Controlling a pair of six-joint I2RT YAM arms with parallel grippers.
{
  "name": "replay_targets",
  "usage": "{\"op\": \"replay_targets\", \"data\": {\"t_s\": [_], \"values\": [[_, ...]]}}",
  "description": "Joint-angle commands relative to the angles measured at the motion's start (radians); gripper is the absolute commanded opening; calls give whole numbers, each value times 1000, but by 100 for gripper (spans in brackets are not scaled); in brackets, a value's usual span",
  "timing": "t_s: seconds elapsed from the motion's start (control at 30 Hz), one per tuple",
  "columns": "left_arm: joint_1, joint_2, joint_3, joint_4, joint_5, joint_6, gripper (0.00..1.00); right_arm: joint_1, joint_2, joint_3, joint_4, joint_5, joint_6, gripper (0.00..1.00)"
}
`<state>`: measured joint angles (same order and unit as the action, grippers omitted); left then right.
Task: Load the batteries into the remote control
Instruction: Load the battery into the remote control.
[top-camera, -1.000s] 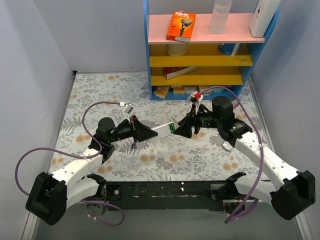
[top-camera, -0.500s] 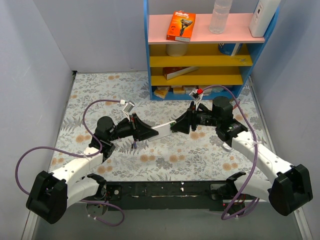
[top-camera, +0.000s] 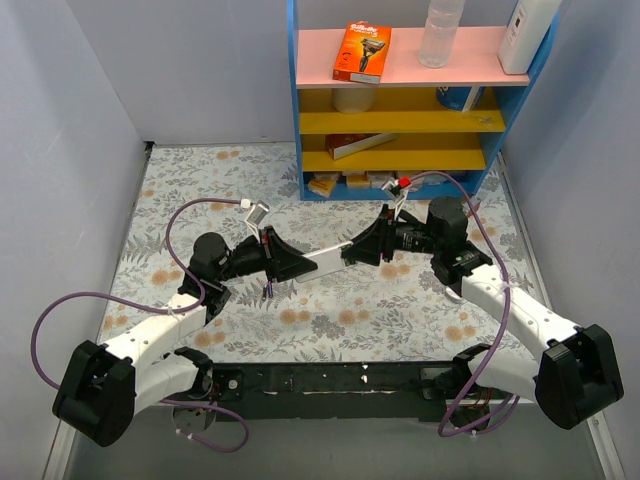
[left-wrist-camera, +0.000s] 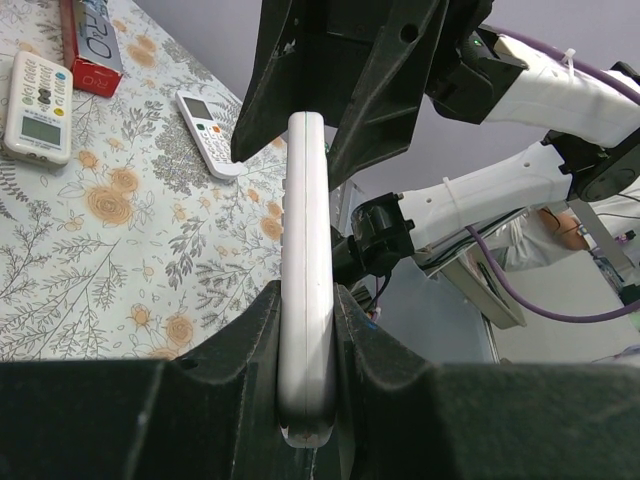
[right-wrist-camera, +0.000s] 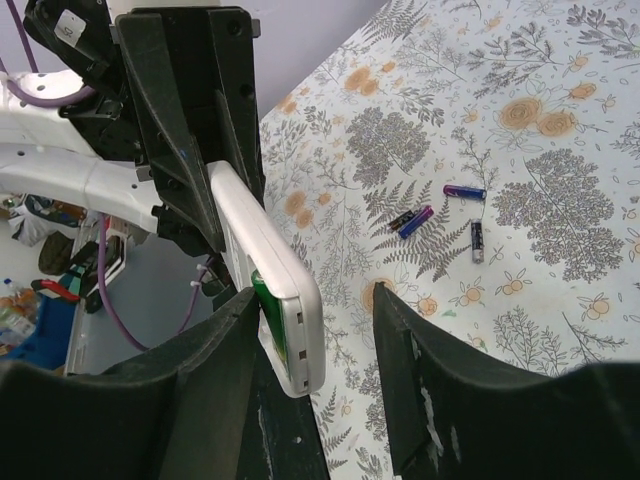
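Left gripper (top-camera: 285, 265) pinching remote control (top-camera: 325, 258) by one end, remote edge-on between its fingers, held off surface (right-wrist-camera: 560, 200). Right gripper (right-wrist-camera: 318, 300) spread, straddling remote's opposite end: remote lies against one finger, gap to other. Green shows inside that end. Batteries (right-wrist-camera: 417, 220) loose on surface beyond right gripper, well apart from remote.

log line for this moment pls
left jaws: shut on remote | right jaws: open, astride remote's other end | batteries: four lying loose
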<state>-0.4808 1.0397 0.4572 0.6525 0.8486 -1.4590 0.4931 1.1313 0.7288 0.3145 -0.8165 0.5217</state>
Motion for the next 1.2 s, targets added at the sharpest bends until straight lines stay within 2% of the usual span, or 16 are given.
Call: {"op": "replay_targets", "data": {"t_s": [0.0, 0.33, 0.57, 0.8, 0.93, 1.07, 1.17], "values": [[-2, -17, 32, 39, 14, -4, 0, -13, -10, -19, 98, -29, 43, 55], [-4, -24, 24, 44, 29, -12, 0, -18, -8, -40, 210, -49, 133, 54], [-2, -35, 17, 44, 20, -14, 0, -19, -5, -61, 227, -53, 146, 51], [-2, -41, 14, 50, 23, -18, 0, -19, -2, -91, 233, -64, 141, 27], [-4, -32, 15, 59, 29, -17, 0, -19, 4, -88, 227, -64, 138, 22], [-4, -26, 9, 67, 30, -18, 0, -19, 13, -72, 224, -62, 139, 22], [-4, -30, 9, 46, 5, -12, 0, -21, 7, -60, 224, -62, 136, 29]]}}
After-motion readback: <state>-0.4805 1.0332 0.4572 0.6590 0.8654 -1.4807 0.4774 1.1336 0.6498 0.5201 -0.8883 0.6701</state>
